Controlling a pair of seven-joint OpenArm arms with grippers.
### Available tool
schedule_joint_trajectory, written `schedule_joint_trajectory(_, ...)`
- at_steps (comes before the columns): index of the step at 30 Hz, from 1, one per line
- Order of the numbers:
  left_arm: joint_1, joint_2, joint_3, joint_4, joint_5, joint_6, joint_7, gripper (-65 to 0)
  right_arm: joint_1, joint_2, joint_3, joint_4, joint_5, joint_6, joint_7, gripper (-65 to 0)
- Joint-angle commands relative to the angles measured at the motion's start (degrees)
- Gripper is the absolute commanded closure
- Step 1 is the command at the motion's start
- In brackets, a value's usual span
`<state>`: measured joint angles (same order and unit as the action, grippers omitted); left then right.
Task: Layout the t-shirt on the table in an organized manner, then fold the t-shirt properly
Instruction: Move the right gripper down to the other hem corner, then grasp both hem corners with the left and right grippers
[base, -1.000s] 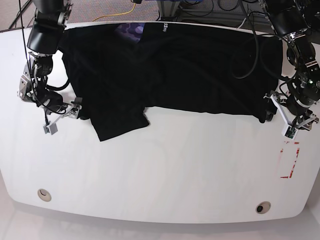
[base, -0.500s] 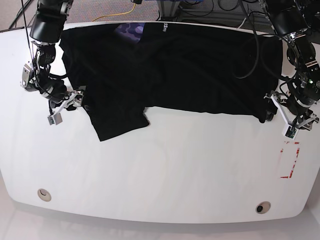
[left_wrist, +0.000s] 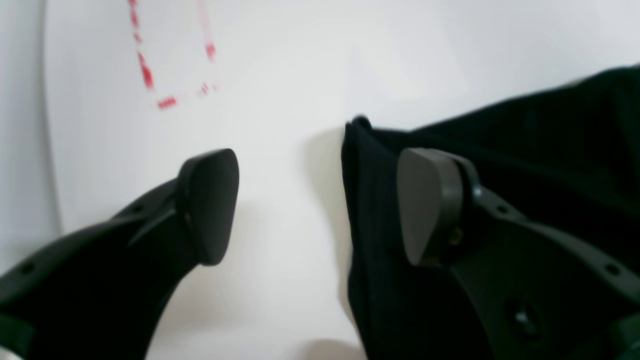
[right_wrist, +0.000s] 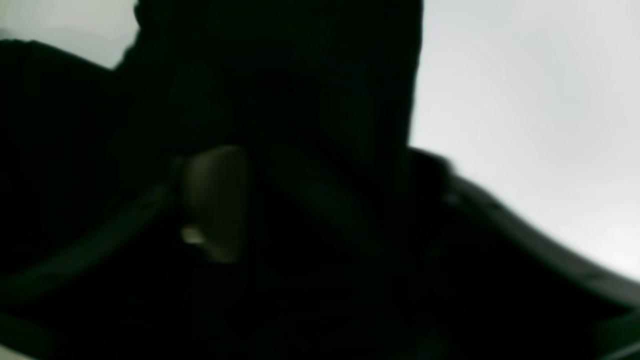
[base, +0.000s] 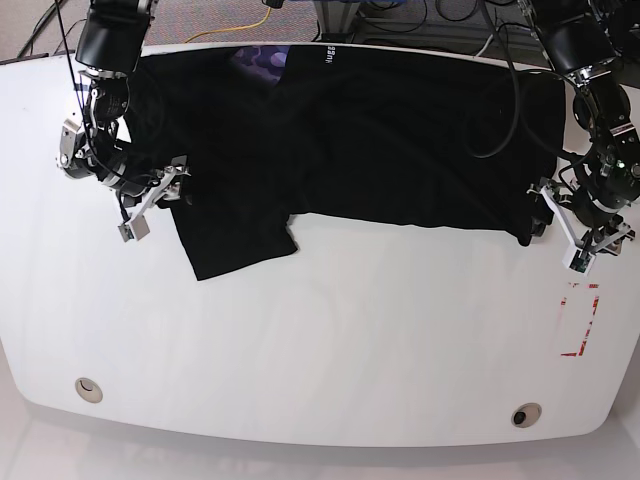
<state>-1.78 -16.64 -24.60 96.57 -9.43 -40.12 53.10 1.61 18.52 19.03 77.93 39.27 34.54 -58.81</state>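
Nearest the base camera the white desk (base: 330, 330) lies bare but for two round grommet holes (base: 88, 389) along its front edge and a red tape rectangle (base: 579, 320) toward the left arm's side. Beyond that, the black t-shirt (base: 380, 140) stretches wide across the far half of the desk, one sleeve (base: 238, 240) hanging forward of the straight front hem and a small white printed label (base: 328, 58) showing at the far edge.

The left pincer (base: 560, 222) sits at the shirt's end corner, on the base view's right. In its wrist view the two pads stand well apart — one pad (left_wrist: 210, 205) over bare white desk, the other pad (left_wrist: 425, 205) above the black cloth, with the shirt's bunched edge (left_wrist: 357, 165) lying between them, close to the second pad. Nothing is pinched there; the red tape (left_wrist: 150, 75) shows further off on the desk.

The right pincer (base: 165, 187) is at the opposite end, pressed into the cloth where the sleeve meets the body. Its wrist view is almost wholly dark: black fabric (right_wrist: 300, 100) fills the space in front of one pale pad (right_wrist: 217, 200), and the other finger is only a dim outline. Cloth lies in between the fingers — whether they are clamped on it I cannot tell.
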Motion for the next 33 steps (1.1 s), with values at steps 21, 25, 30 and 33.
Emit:
schedule_joint_trajectory(21,-1.2,-1.8,-0.3,-2.9,-0.5,0.1,-0.9,-46.5,4.4,1.2,0.2,0.6,-0.1,-0.3,0.0,-0.2)
schedule_joint_trajectory(25,-2.4,-2.3,-0.4,-6.7,-0.6,0.1,-0.9,-46.9,4.4,1.2,0.1,0.6,-0.1,-0.3,0.0,-0.2)
schedule_joint_trajectory(30,-4.8,-2.4,-0.6,-12.0,-0.6,0.1,-0.9,-57.8,4.4,1.2,0.1,0.6,-0.1,-0.3,0.0,-0.2)
schedule_joint_trajectory(33,-5.6,-2.4,-0.7,-14.0,-0.7,0.1,-0.9,-64.7,4.3,1.2,0.1,0.6,-0.1,-0.3,0.0,-0.2)
